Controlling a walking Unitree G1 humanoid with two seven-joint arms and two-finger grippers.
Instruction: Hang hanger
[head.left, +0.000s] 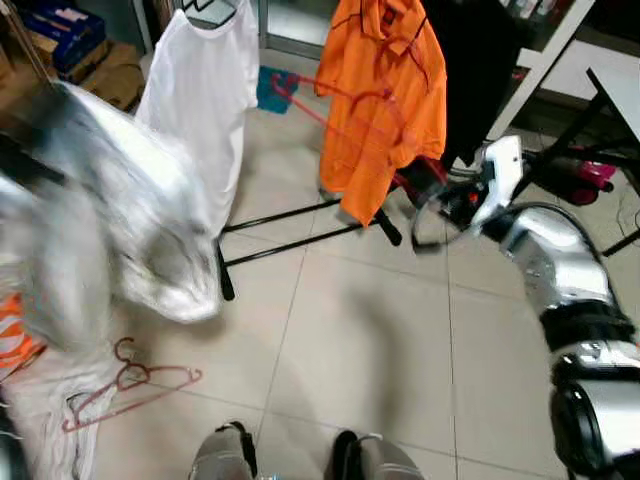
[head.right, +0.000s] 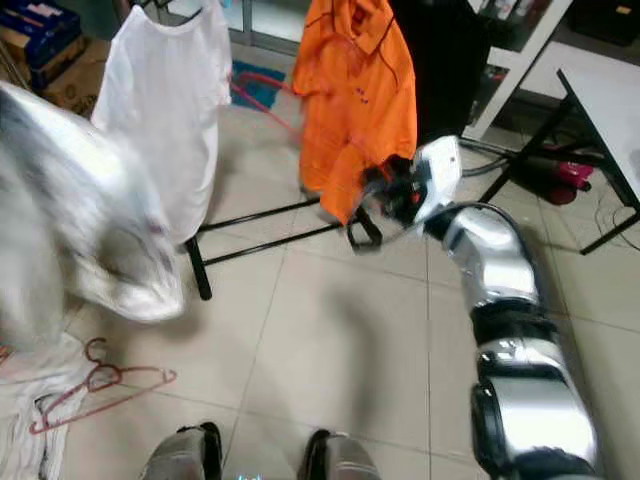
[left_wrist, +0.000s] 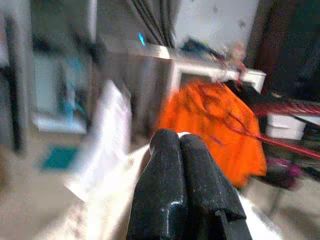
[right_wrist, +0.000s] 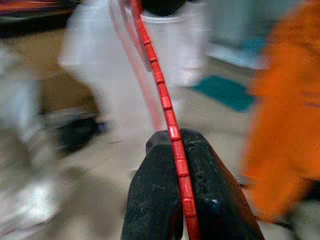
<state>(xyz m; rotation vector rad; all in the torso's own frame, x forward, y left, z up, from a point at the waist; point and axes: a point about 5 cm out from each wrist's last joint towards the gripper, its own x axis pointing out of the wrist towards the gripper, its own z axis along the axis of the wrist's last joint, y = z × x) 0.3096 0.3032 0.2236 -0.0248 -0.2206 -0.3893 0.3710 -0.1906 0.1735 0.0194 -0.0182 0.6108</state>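
While the right gripper (right_wrist: 177, 150) fingers clamp a red hanger (right_wrist: 161, 90), the blurred left gripper (left_wrist: 181, 145) seems closed.

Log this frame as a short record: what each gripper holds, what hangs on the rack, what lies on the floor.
right gripper: jaws shut on a thin red plastic hanger, held out by the orange shirt
left gripper: jaws shut on white cloth; arm blurred
rack: black metal rack with white T-shirt and orange polo shirt
floor: pink wire hanger on tiles, beside white garments
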